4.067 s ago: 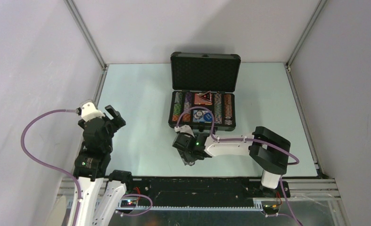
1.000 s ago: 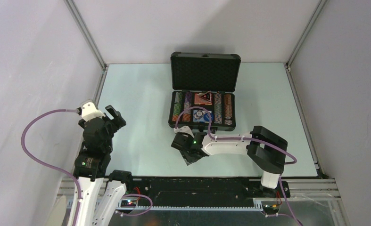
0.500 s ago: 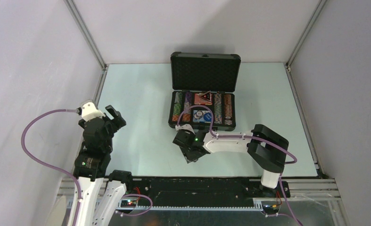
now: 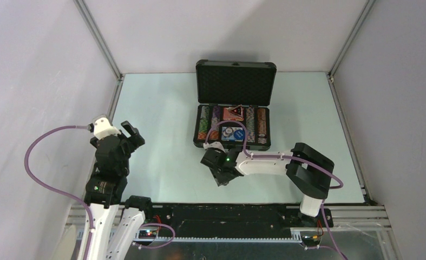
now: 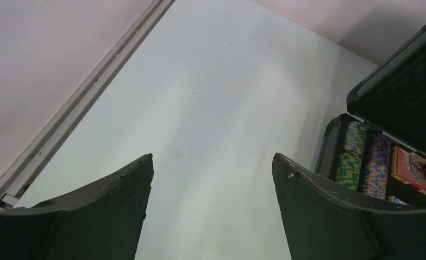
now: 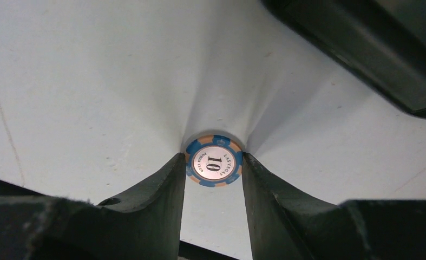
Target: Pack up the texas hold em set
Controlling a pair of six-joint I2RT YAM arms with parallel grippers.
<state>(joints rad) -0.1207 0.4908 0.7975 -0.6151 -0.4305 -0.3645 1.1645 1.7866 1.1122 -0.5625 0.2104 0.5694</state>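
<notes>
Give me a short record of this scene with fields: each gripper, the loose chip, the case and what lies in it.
left gripper: open, empty, above the table at the left
right gripper: low in front of the case, closed on the loose chip from both sides
loose chip: blue and orange, marked 10
case: open, lid upright, at the far middle of the table
in the case: rows of chips, red-patterned card deck
</notes>
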